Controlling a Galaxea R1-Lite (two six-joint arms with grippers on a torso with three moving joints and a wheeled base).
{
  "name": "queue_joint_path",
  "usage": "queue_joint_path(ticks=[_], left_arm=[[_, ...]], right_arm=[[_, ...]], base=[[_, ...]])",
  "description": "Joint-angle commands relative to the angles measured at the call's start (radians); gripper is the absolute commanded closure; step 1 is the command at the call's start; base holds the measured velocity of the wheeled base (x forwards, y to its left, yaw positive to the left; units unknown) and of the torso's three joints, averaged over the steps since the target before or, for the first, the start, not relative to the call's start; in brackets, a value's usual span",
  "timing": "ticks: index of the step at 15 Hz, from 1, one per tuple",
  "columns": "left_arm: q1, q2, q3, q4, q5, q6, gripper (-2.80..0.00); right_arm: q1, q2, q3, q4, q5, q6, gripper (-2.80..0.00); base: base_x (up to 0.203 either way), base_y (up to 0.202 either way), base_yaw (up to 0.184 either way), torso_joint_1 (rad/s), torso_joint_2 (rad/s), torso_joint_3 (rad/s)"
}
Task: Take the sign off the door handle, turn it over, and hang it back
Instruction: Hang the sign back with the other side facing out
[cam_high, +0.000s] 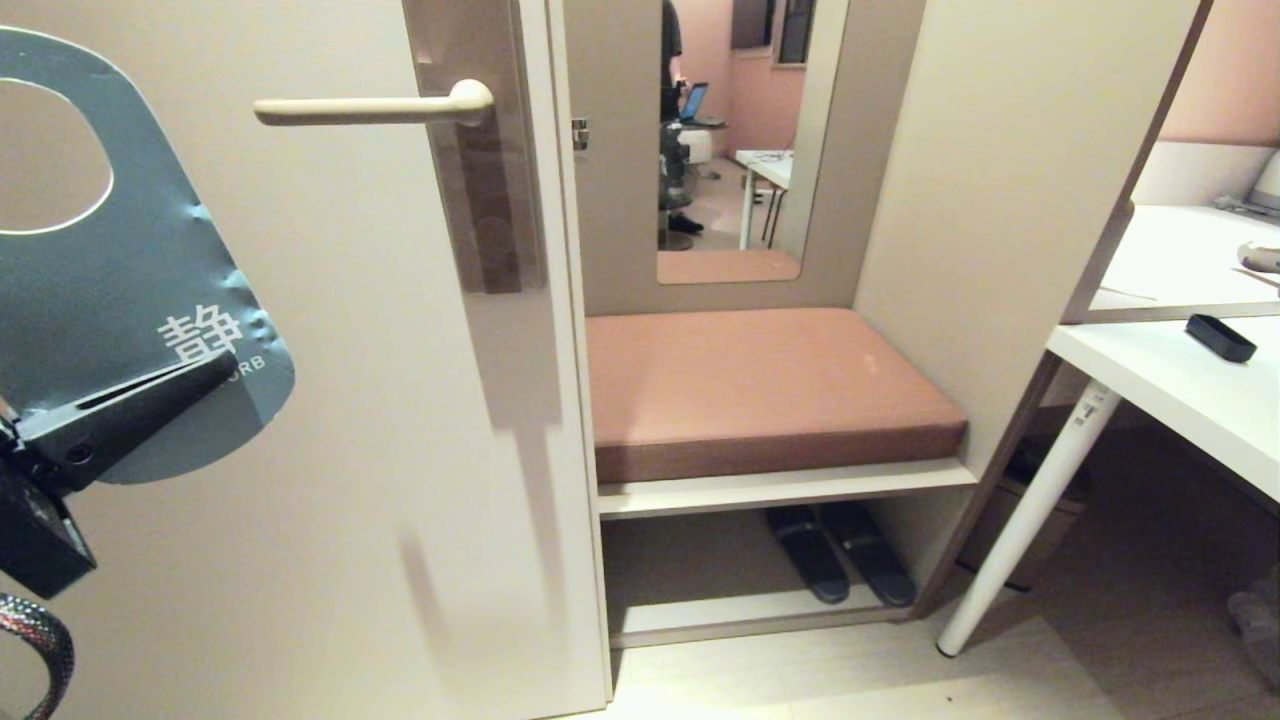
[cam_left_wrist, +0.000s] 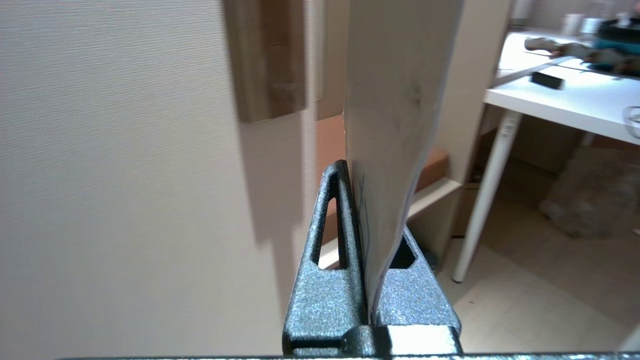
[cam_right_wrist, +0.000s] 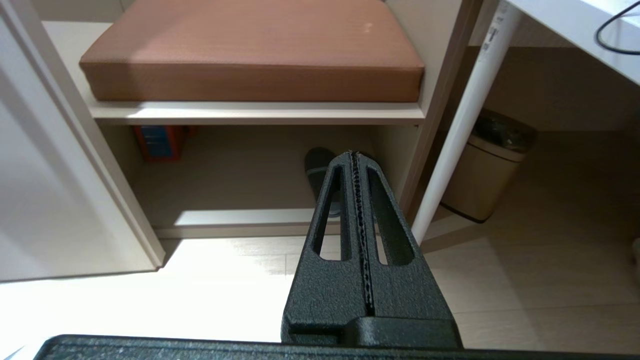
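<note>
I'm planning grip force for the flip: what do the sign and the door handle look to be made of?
The sign, pinched in the shut left gripper, looks like thin card or plastic sheet with a matte blue face: it shows dents and bows along its edge. The door handle looks like painted or coated metal, smooth cream with a soft sheen; its base material cannot be told.

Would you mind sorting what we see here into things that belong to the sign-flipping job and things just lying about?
Job:
sign, clamped in the left gripper
door handle, bare

Lying about:
cushion
slippers
mirror
desk
bin
</note>
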Motion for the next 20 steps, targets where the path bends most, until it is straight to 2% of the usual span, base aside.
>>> queue_joint_path(ticks=[1,6,10,14,20], left_arm=[[0.024,0.009,-0.001,-0.004,-0.001,0.000,0.00],[0.051,0.040,-0.007,-0.008,0.001,0.003,0.00],[0.057,0.089,-0.046,-0.009,0.013,0.034,0.00],[0.057,0.140,-0.109,-0.006,0.061,0.036,0.00],[0.075,0.228,-0.175,-0.005,0.185,0.040,0.00]], right_arm=[[0.000,0.001,0.001,0.002,0.002,-0.001,0.00],[0.000,0.001,0.003,-0.005,0.005,-0.003,0.00],[0.000,0.001,0.003,-0.005,0.003,0.002,0.00],[0.000,0.001,0.003,-0.005,0.003,0.002,0.00],[0.000,0.001,0.003,-0.005,0.003,0.002,0.00]], base=[[0.000,0.000,0.000,0.000,0.00,0.000],[0.000,0.000,0.000,0.000,0.00,0.000],[0.000,0.000,0.000,0.000,0.00,0.000],[0.000,0.000,0.000,0.000,0.00,0.000],[0.000,0.000,0.000,0.000,0.00,0.000]])
